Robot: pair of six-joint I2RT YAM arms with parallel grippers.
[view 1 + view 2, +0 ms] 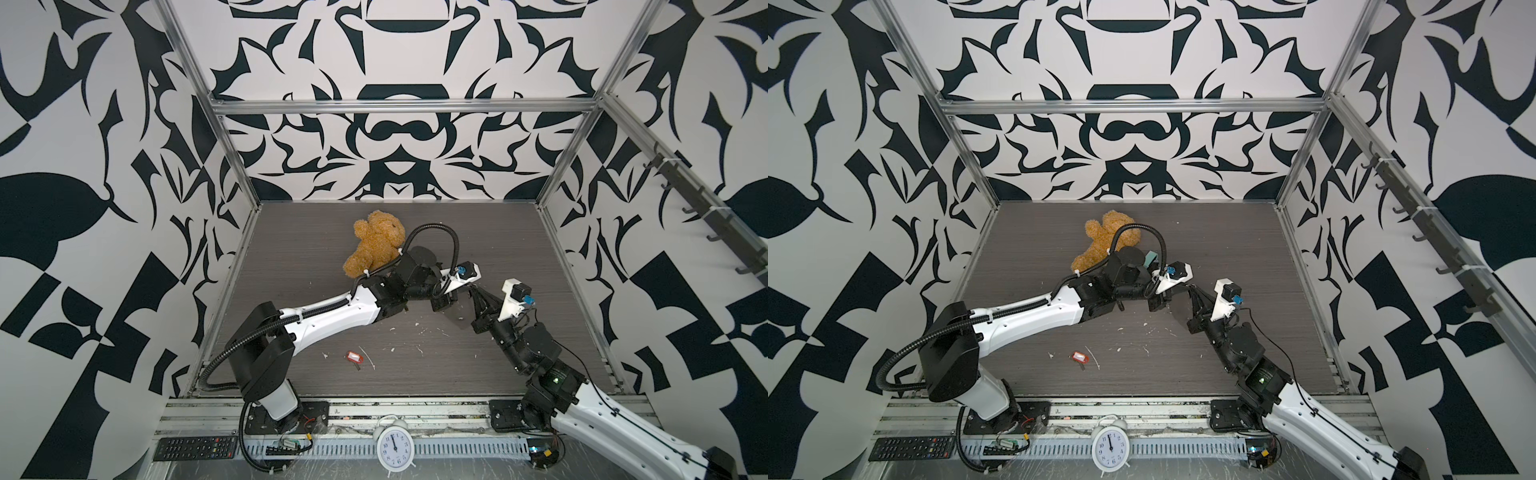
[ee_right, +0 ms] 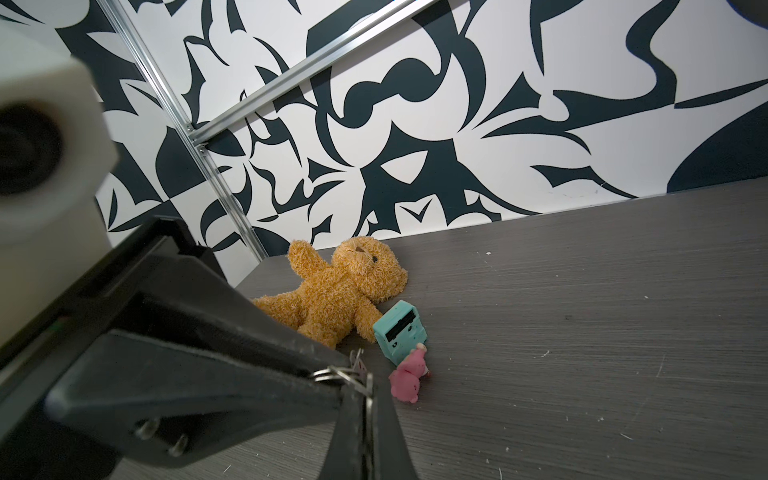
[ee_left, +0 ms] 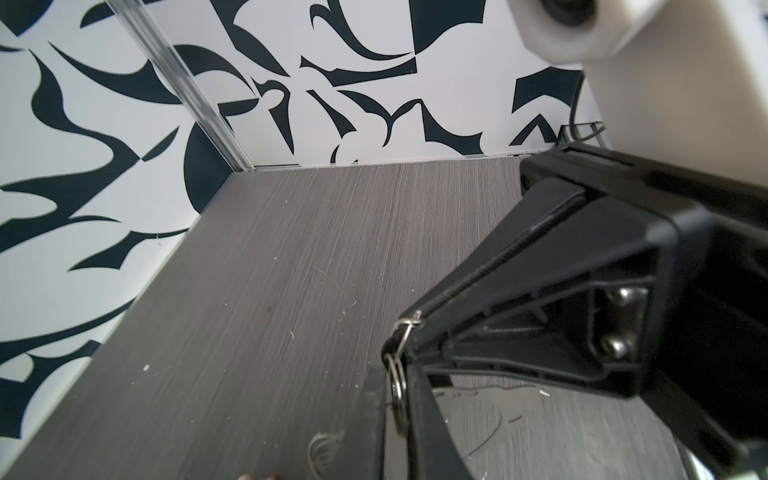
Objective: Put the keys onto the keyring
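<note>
Above mid-table, the keyring (image 3: 398, 392) is being pinched by the closed left gripper (image 3: 394, 374) and closed right gripper (image 3: 413, 322); its coils are probably best being parted slowly.

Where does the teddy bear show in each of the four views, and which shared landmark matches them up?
Top view: the teddy bear lies at the back of the table, left of middle, partly behind the left arm.
Top view: same spot, partly behind that arm.
Left wrist: not in it.
Right wrist: lying near the back wall, beside the teal toy.
Shared landmark: the grey wood-grain table, in all four.
</note>
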